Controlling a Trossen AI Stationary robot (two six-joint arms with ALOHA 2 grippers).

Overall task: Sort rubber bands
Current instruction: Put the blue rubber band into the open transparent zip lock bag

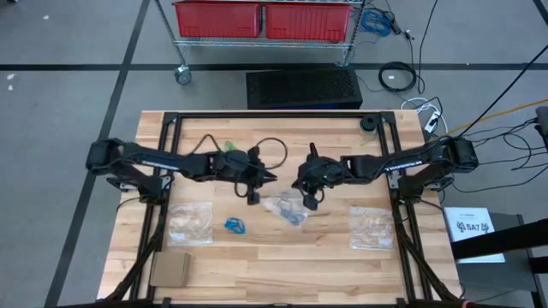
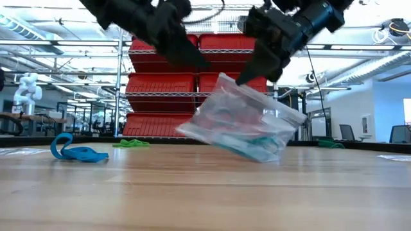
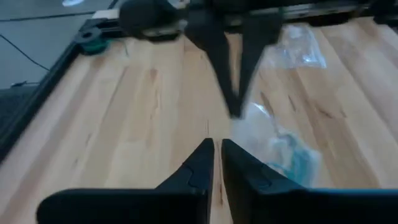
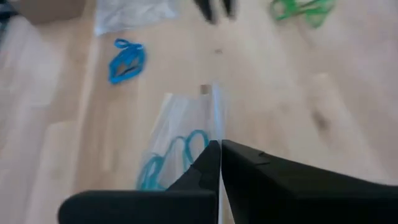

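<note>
A clear plastic bag (image 2: 247, 122) with grey-teal rubber bands (image 4: 168, 158) inside it is tilted up at the middle of the table, and my right gripper (image 2: 243, 80) is shut on it. My left gripper (image 3: 216, 148) hovers just to the bag's left and above it, a narrow gap between its fingers and nothing in them. A cluster of bright blue rubber bands (image 1: 235, 225) lies loose on the wood, toward the near edge and left of the bag. Green rubber bands (image 1: 229, 144) lie farther back. My right gripper pinches the bag's upper corner (image 2: 225, 78), at the end of its sealing strip, between its two fingers. The fingers slant down from the table's right side. The bag hangs tilted below them, and its lower end (image 2: 260, 156) seems to touch the table.
Two more clear bags lie flat toward the near edge, one at the left (image 1: 188, 222) and one at the right (image 1: 372, 227). A brown cardboard piece (image 1: 169, 269) sits at the near left corner. A black cable (image 1: 270, 150) loops behind the left gripper.
</note>
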